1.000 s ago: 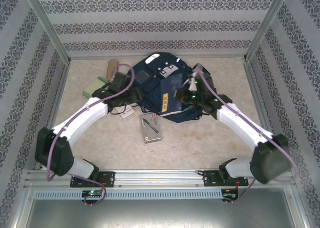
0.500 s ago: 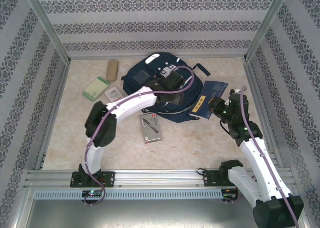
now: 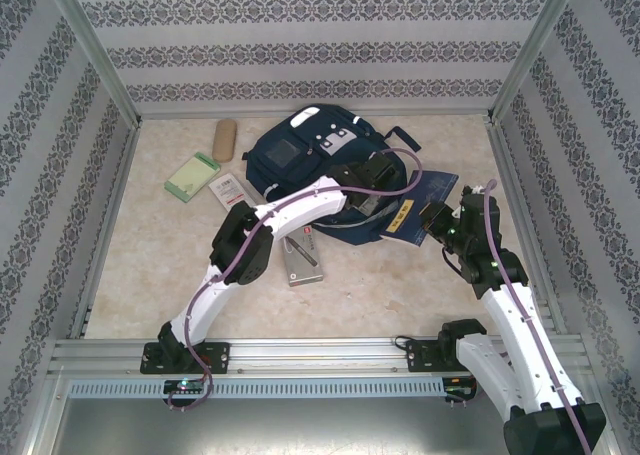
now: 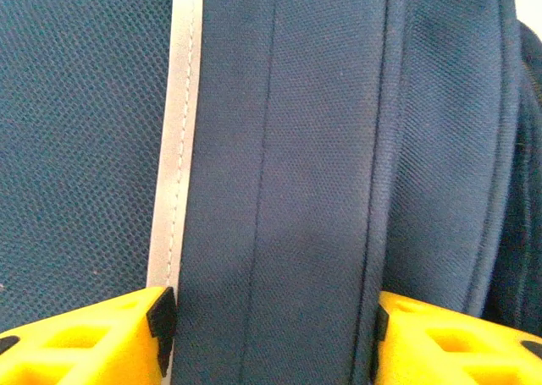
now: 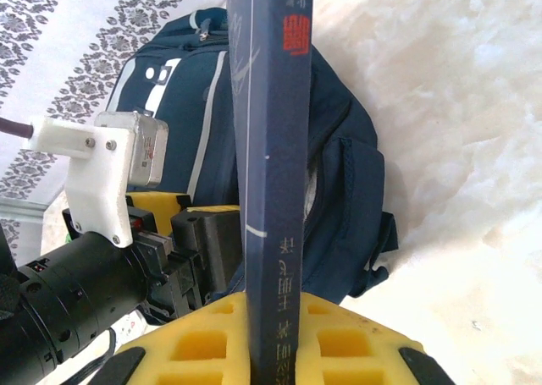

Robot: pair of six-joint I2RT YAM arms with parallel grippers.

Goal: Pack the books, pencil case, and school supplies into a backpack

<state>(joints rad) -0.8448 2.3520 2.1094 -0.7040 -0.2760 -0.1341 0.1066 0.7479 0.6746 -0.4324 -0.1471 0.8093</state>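
Note:
The navy backpack (image 3: 300, 160) lies at the back middle of the table. My left gripper (image 3: 372, 197) reaches over its right side; in the left wrist view the gripper (image 4: 269, 321) is shut on a thick fold of backpack (image 4: 279, 148) fabric beside the white stripe (image 4: 174, 148). My right gripper (image 3: 434, 221) is shut on the navy book with a yellow label (image 3: 416, 201), held at the backpack's right edge. In the right wrist view the book (image 5: 271, 148) stands on edge in the gripper (image 5: 271, 326), before the backpack (image 5: 186, 106).
A pale green pad (image 3: 192, 176), a white packet with red print (image 3: 229, 187) and a tan case (image 3: 225, 139) lie left of the backpack. A grey flat packet (image 3: 303, 255) lies in front of it. Patterned walls enclose the table.
My left gripper slid right across the backpack to its right side. My right gripper carried the navy book out to the right, then a little toward the front.

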